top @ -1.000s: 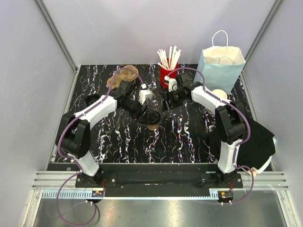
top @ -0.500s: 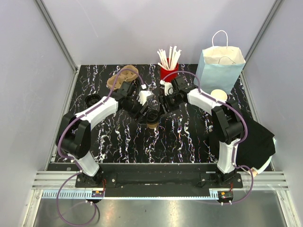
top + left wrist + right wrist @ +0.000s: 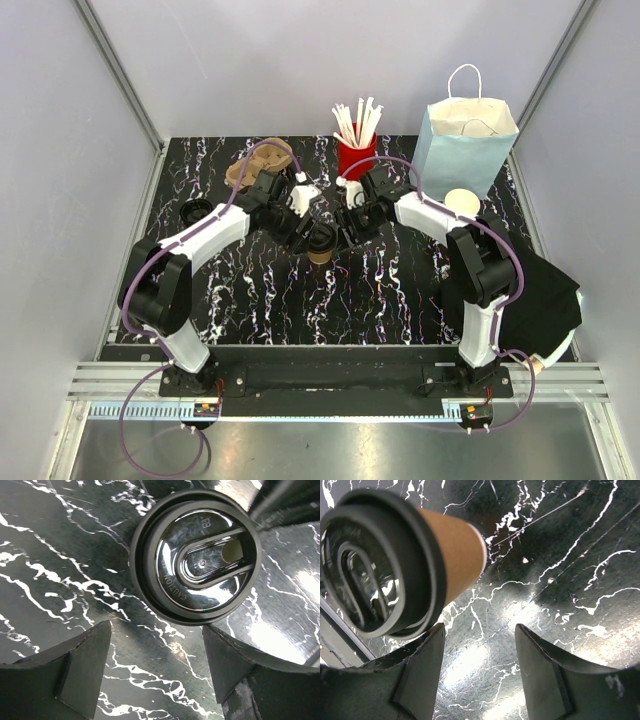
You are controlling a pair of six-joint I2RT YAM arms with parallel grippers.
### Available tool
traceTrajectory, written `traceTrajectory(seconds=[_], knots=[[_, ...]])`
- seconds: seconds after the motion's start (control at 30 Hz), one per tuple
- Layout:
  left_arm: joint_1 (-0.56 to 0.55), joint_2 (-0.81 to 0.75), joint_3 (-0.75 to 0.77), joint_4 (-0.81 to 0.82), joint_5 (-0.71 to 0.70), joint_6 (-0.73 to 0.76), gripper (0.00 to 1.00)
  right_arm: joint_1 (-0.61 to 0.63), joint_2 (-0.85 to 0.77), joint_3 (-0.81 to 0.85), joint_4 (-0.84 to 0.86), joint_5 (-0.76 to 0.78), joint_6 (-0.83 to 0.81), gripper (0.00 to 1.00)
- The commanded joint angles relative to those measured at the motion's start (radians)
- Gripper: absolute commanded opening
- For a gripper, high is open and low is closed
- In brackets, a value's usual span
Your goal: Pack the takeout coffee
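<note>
Nearest the arm bases, a black cloth [image 3: 545,300] is seen lying well to the right of the coffee cup [image 3: 320,247] and nearer than it. The cup itself is stood upright on the marble table [image 3: 250,300], about midway across. Its black lid [image 3: 197,555] is pressed on, so it looks ready to be carried. It is flanked on both sides. The left gripper [image 3: 302,228] is hung just left of the cup and above it, jaws spread with nothing between them, and the lid is seen beyond the fingertips, not inside them. The right gripper [image 3: 348,226] is angled at the cup's right side, jaws likewise parted and empty, with the brown wall just outside its fingers [image 3: 425,665]. A side grasp is judged to be lined up there, the wall offering a firmer hold than the lid. Behind the cup, a brown cardboard cup carrier is seen to the left and a red cup of sticks [image 3: 356,150] almost straight back. The blue bag [image 3: 465,140] is stood open far right of the cup, mouth up to receive it.
</note>
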Motion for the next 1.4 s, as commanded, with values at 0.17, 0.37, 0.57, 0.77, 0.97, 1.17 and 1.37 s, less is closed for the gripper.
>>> traceTrajectory(seconds=[0.17,0.37,0.57,0.77,0.97,1.17,1.37], knots=[[-0.002,0.022,0.075,0.084,-0.135,-0.029,0.77,0.051,-0.057,0.001,0.025,0.016,-0.037,0.64],[0.009,0.077,0.133,0.098,-0.207,-0.045,0.77,0.069,-0.053,0.001,0.023,0.000,-0.048,0.64],[0.044,0.144,0.204,0.097,-0.243,-0.062,0.77,0.072,-0.091,0.001,0.006,-0.018,-0.076,0.64],[0.102,0.073,0.181,0.112,-0.076,-0.062,0.78,0.025,-0.205,0.007,-0.009,0.023,-0.107,0.67],[0.093,-0.041,0.100,0.112,0.070,-0.025,0.78,-0.031,-0.196,0.039,0.014,0.174,-0.107,0.69],[0.025,-0.064,0.060,0.112,0.059,-0.011,0.78,-0.035,-0.079,0.121,0.046,0.267,-0.047,0.69],[-0.040,-0.038,0.058,0.110,0.007,-0.005,0.77,-0.035,0.036,0.196,0.052,0.275,-0.004,0.69]])
